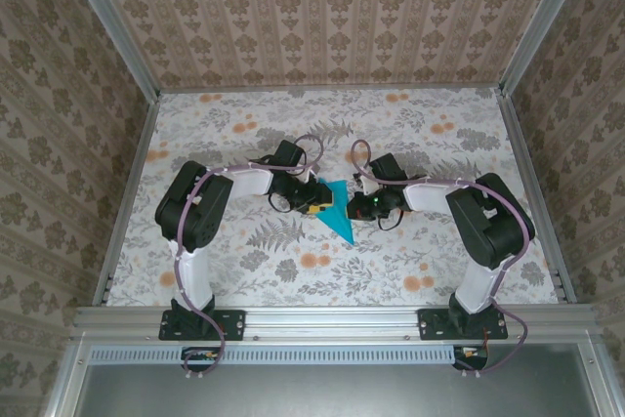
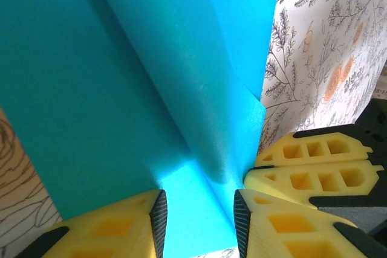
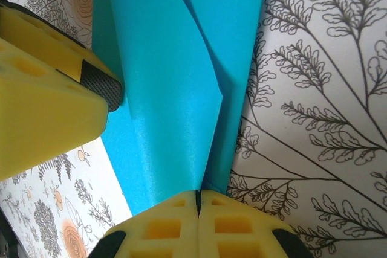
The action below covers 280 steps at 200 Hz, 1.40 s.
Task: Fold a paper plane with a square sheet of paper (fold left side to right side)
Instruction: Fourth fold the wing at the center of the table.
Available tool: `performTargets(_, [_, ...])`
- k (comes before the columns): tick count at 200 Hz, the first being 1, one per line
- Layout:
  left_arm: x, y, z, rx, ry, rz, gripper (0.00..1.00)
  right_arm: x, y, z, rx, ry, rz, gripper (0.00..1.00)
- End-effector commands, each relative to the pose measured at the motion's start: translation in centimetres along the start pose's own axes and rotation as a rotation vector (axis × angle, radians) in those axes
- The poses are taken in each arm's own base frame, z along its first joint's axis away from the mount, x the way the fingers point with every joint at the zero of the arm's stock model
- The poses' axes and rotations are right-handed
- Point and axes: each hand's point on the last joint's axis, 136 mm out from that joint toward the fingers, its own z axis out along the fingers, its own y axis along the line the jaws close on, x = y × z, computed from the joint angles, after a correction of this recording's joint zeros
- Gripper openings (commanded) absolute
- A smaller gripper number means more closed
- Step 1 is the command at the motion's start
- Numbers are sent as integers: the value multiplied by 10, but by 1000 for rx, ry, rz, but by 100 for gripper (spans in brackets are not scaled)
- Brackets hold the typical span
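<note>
The square sheet of paper (image 1: 337,210) is turquoise-blue and lies mid-table, creased into a pointed angular shape with its tip toward the near right. My left gripper (image 1: 314,204) stands over its left part. In the left wrist view its jaws (image 2: 199,225) are apart, with folded paper (image 2: 121,89) between the pads and nothing pinched. My right gripper (image 1: 363,207) meets the paper from the right. Its jaws (image 3: 198,200) are closed tight on the tip of a raised flap (image 3: 169,107). The right gripper's yellow fingers (image 2: 314,167) show beside the paper's edge.
The table (image 1: 439,251) has a floral fern-print cover, and patterned walls stand on three sides. The left gripper's yellow finger (image 3: 42,101) sits close to the paper's left edge in the right wrist view. Both arm bases are at the near rail (image 1: 332,321).
</note>
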Motion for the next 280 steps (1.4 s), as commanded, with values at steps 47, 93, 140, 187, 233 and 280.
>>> performTargets(47, [9,32,12,-95,34,-42,37,-2,-10,0,50,7,5,5])
performTargets(93, [8,28,9,-87,26,-30,37,8,-18,6,71,48,18,5])
performTargets(140, [-5,-4,-12,-42,-24,56,38,19,-27,10,104,97,33,5])
performTargets(187, [-20,-44,-37,15,-66,140,39,28,-32,13,131,128,38,5])
performTargets(233, [-28,-54,-25,54,-28,141,27,30,-33,13,141,133,38,5])
performTargets(280, [-28,-58,0,78,34,148,24,32,-34,13,147,140,38,5])
